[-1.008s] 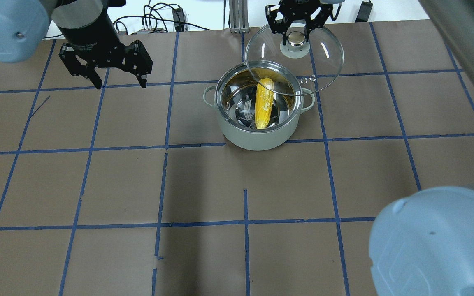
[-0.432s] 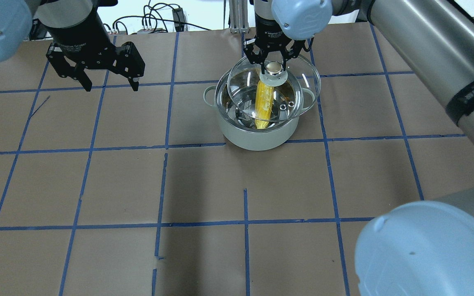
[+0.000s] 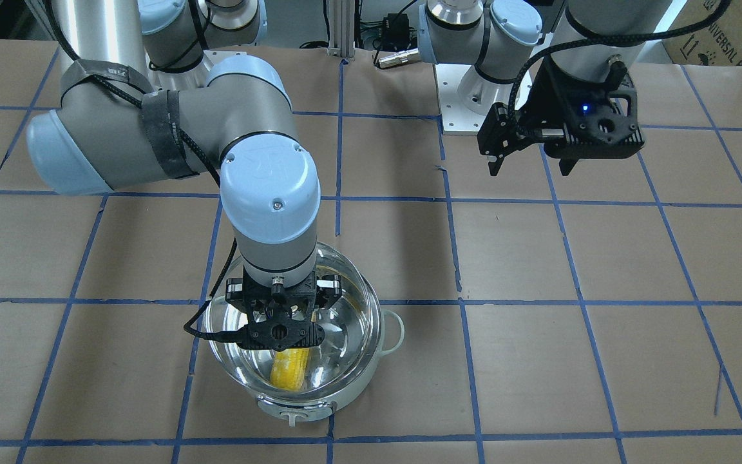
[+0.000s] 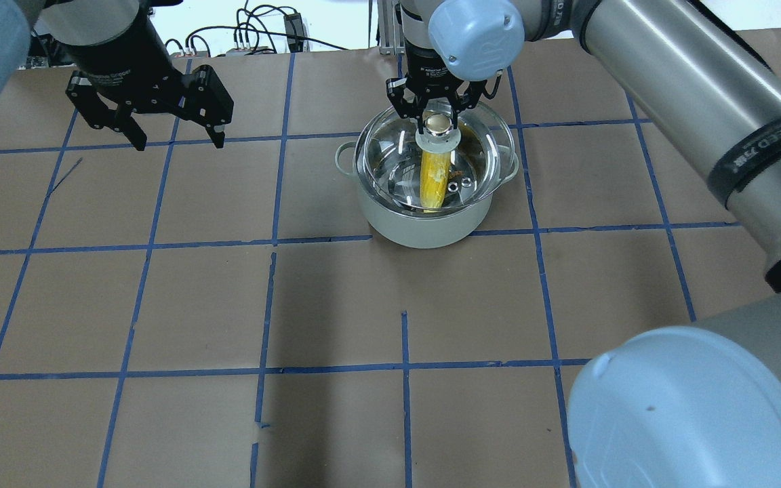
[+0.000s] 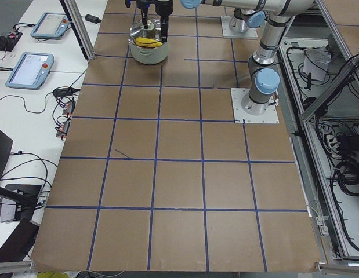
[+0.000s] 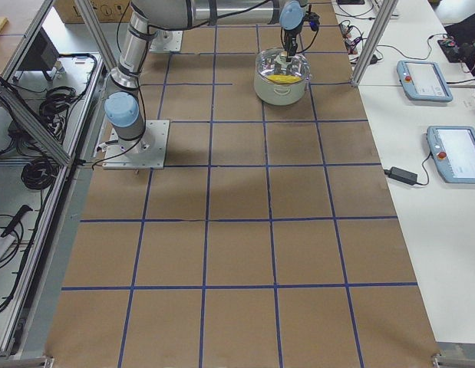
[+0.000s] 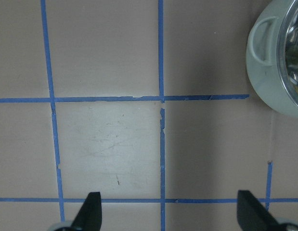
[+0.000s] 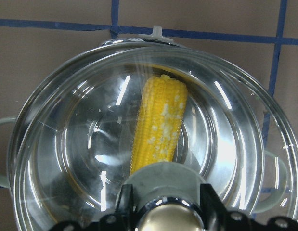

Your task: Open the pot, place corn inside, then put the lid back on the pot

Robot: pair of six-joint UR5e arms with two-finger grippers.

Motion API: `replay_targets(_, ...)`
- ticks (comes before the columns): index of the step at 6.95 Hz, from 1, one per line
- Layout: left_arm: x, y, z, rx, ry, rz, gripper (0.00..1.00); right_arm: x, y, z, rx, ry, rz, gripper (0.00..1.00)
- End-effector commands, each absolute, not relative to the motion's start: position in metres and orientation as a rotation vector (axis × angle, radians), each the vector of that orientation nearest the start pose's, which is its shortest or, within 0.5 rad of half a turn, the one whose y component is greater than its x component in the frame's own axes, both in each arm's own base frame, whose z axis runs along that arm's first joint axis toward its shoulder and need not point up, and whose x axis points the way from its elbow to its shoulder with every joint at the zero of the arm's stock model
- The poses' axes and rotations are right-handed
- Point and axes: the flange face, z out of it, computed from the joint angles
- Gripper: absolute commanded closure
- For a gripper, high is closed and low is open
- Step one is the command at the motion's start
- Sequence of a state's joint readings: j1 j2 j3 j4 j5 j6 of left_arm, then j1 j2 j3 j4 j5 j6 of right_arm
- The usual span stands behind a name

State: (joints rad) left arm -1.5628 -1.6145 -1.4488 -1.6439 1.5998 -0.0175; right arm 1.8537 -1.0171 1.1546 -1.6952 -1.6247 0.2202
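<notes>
The pot (image 4: pixel 424 227) stands at the far middle of the table, and it also shows in the front view (image 3: pixel 319 403). The yellow corn (image 4: pixel 433 179) lies inside it, seen through the glass in the right wrist view (image 8: pixel 161 120). My right gripper (image 4: pixel 437 124) is shut on the beige knob of the lid (image 4: pixel 489 139). It holds the lid level over the pot's mouth, slightly off centre. I cannot tell if the lid rests on the rim. My left gripper (image 4: pixel 179 142) is open and empty, well to the left of the pot, above bare table (image 7: pixel 170 214).
The table is brown paper with a blue tape grid. Cables and an aluminium post (image 4: pixel 390 27) are at the far edge. My right arm's elbow (image 4: pixel 689 407) fills the near right corner of the overhead view. The left arm's base plate (image 3: pixel 467 109) is bolted to the table.
My right gripper has carried the lid from beyond the pot's far right rim down over its mouth. My left gripper has drifted left and away from the pot, still open.
</notes>
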Motion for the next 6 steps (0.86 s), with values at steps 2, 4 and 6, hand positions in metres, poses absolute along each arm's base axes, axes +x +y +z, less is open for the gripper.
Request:
replay_targets(2,-0.0985,-0.5018,0.5224,-0.153,3.11,-0.021,0.0,0.3251,-0.65,0.3669,-0.09,3.19,-0.034,0.93)
replay_targets(4,-0.0963,-0.5091,0.5227,-0.134,3.109,-0.018,0.0,0.3312,-0.6472,0.3638,-0.098,3.191,-0.025,0.93)
replay_targets(6,-0.0957,-0.5085,0.5226,-0.136,3.111,-0.016,0.0,0.332,-0.6463,0.3629,-0.1,3.192,-0.02,0.93)
